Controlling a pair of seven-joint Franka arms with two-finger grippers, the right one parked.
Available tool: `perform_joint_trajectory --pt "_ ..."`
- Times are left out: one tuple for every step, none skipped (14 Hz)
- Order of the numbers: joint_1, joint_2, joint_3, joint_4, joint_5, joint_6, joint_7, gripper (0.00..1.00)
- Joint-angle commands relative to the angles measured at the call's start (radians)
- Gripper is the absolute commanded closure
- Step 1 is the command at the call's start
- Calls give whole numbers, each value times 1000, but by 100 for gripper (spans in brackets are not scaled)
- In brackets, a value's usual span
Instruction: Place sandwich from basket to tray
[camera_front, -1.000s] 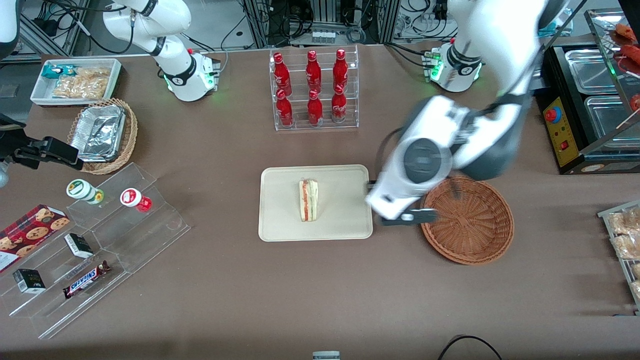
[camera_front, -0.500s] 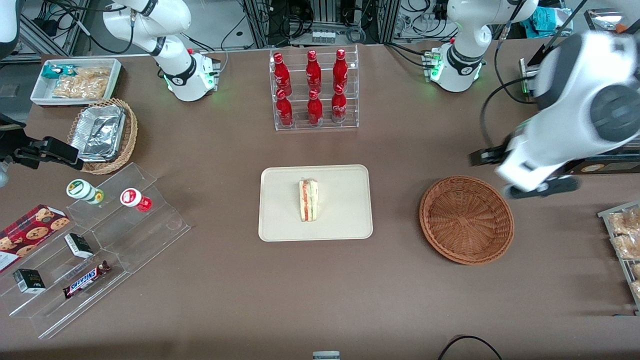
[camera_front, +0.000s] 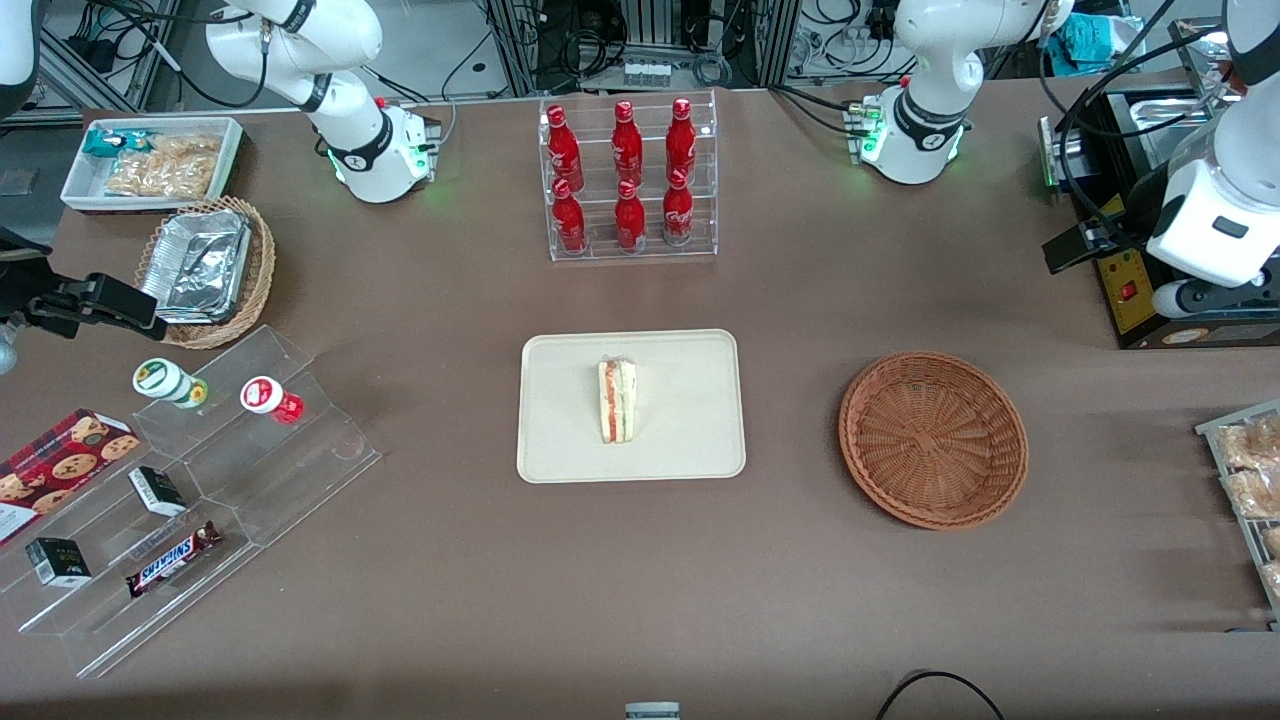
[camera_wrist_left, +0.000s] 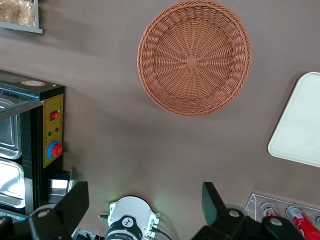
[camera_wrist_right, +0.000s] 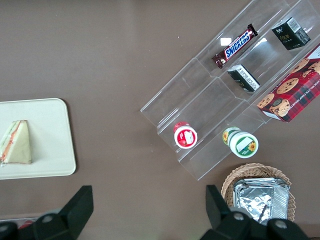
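Your sandwich (camera_front: 617, 401) lies on the tray (camera_front: 560, 440), mid-table (camera_front: 640, 600). The basket (camera_front: 933, 438) sits beside the tray toward the working arm's end, nothing in it. Your gripper (camera_wrist_left: 145, 202) hangs high above the table near the basket, fingers (camera_wrist_left: 75, 202) spread wide, holding nothing.

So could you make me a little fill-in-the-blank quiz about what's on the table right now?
1. The sandwich lies on the ____.
2. The brown wicker basket holds ____.
3. The acrylic rack farther from the camera than the tray holds ____ red bottles.
4. The working arm's tool, raised near the working arm's end of the table, has its fingers ____.

Missing words: tray; nothing; six; open
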Motion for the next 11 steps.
perform_joint_trajectory --pt "-86 -22 99 -26 -5 -11 2 0" --pt "-111 -28 133 -26 -8 -15 2 0" --pt "-110 -30 134 -26 -10 -14 1 0" --pt "-110 -31 132 -26 -11 -15 1 0" --pt "-110 -31 132 -26 -11 -15 -1 0" --pt "-110 -31 132 -28 -11 -15 -1 0" --pt "-113 -28 132 -29 -10 -15 -1 0" --pt "-114 -25 131 -31 -10 -15 1 0" --pt "-116 -24 131 -32 -8 -15 1 0" --pt "-117 -24 129 -32 -8 -11 1 0" --pt "-119 -20 129 -29 -10 -11 -1 0"
